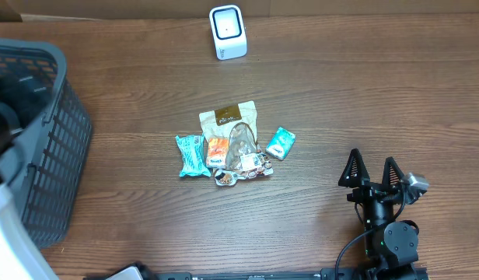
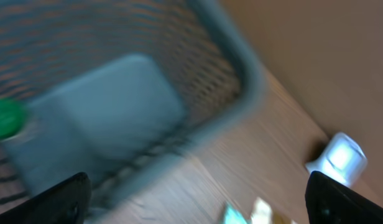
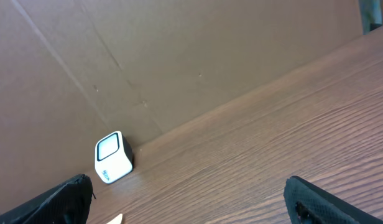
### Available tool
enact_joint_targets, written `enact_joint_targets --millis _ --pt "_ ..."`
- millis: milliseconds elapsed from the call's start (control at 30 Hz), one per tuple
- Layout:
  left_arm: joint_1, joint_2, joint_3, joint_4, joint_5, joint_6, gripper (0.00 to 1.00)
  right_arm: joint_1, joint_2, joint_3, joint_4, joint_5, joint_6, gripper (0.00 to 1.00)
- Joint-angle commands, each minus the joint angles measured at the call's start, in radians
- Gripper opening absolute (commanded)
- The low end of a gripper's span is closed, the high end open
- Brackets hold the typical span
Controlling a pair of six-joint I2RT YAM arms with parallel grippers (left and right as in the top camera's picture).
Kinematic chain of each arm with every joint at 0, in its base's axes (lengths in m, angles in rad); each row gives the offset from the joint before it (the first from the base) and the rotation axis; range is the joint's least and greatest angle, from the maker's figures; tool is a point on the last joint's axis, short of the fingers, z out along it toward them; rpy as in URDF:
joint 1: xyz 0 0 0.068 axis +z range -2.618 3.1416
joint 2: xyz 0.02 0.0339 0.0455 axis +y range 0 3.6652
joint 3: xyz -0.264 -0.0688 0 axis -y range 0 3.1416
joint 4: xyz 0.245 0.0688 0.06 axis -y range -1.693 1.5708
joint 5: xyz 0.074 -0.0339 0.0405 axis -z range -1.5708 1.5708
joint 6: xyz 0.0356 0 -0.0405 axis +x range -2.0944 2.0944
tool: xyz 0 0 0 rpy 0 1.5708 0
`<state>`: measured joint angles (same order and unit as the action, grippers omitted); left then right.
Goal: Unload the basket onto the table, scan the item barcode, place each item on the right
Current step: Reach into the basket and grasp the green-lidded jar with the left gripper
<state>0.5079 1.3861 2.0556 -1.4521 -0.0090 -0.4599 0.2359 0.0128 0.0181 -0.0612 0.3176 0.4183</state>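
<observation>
Where the overhead camera reaches, I see a brown wood-grain table (image 1: 364, 93) backed by a plain brown cardboard wall (image 3: 179, 50). A grey plastic lattice basket (image 1: 64, 148) stands at the left edge. The blurred wrist view shows a round green object (image 2: 5, 118) inside it, the rest indistinct. My left gripper (image 2: 198, 196) hangs over the basket, fingers spread, empty. My right gripper (image 1: 372, 158) sits front right, likewise spread and empty. A heap of small snack packets (image 1: 228, 144) lies mid-table, well apart from the white boxy barcode scanner (image 1: 228, 31).
</observation>
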Motion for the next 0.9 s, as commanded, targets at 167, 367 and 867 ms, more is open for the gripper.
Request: enact_joint_targets --millis 167,367,867 --pt "0.280 0.092 -0.104 -0.003 -0.036 0.057 0.91 -0.001 -0.010 -0.010 0.006 -0.004 -0.004 1.00" --pt "0.346 0.161 -0.284 0.034 -0.172 0.072 0.91 -0.001 -0.010 -0.010 0.006 -0.004 -0.004 1.00" --pt "0.432 0.163 -0.637 0.429 -0.122 0.319 0.91 -0.001 -0.010 -0.010 0.006 -0.004 -0.004 1.00"
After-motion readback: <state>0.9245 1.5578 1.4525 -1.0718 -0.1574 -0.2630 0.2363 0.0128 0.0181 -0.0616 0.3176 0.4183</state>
